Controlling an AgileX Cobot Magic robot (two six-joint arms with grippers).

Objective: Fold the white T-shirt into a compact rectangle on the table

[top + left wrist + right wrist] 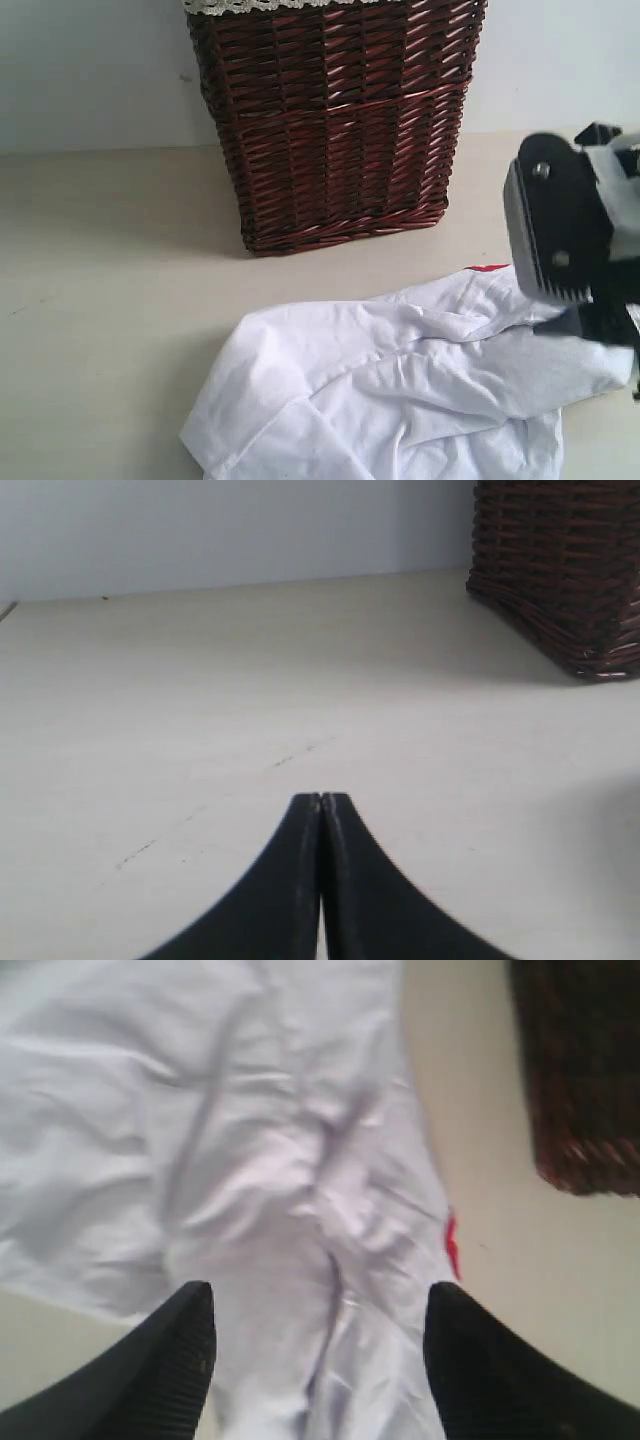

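The white T-shirt [400, 390] lies crumpled on the table [110, 280] at the front right of the exterior view, a sliver of red showing at its far edge. My right gripper [560, 270] hangs over the shirt's right end; in the right wrist view it [322, 1305] is open, its black fingers [185, 1345] spread either side of a ridge of white cloth [290, 1190], gripping nothing. My left gripper [321, 800] is shut and empty above bare table [200, 700], far from the shirt.
A tall dark brown wicker basket [335, 120] with white lace trim stands at the back centre, just behind the shirt. Its corner [560, 570] shows in the left wrist view. A pale wall rises behind the table.
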